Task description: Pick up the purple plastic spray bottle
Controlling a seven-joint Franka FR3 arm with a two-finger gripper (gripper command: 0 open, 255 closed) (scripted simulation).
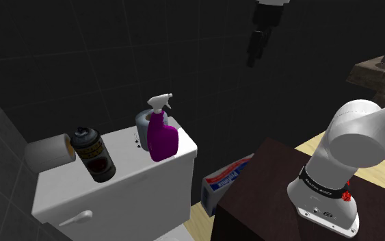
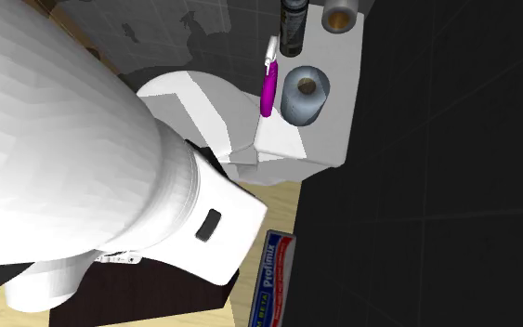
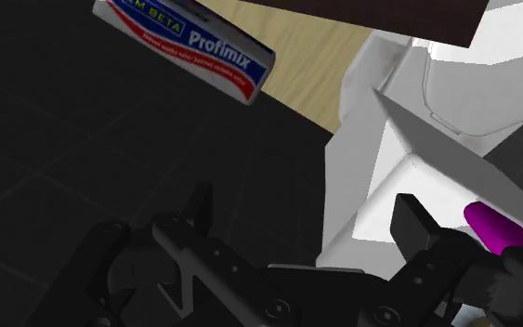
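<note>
Closest to the shoulder camera you've got the dark brown stand (image 1: 252, 198) with the white arm (image 1: 351, 147) sitting on it. Wedged between the stand and the toilet, a white box with a red and blue label (image 1: 228, 179) lies on the pale floor (image 1: 196, 218), and the wrist view lets you read "Profimix" on it. Next out is the white toilet tank (image 1: 115, 195), and all the small stuff is lined up on its lid. The purple spray bottle (image 1: 162, 135) stands upright near the lid's end on the shoulder view's right, with its white trigger head on top and the nozzle pointing to that view's right. A grey roll (image 1: 143, 123) stands on end just behind it, so close I can't tell if they touch. Further along toward that view's left there's a dark spray can (image 1: 94, 155), then a white toilet paper roll (image 1: 47, 152) lying on its side at the far end. The black gripper (image 1: 254, 58) hangs way up above and off to that view's right of the bottle, well apart from it, in front of the dark tiled wall (image 1: 115, 55). In the wrist view its two fingers (image 3: 199, 200) are spread wide with nothing between them, and the bottle's purple body pokes out just past one of them.
</note>
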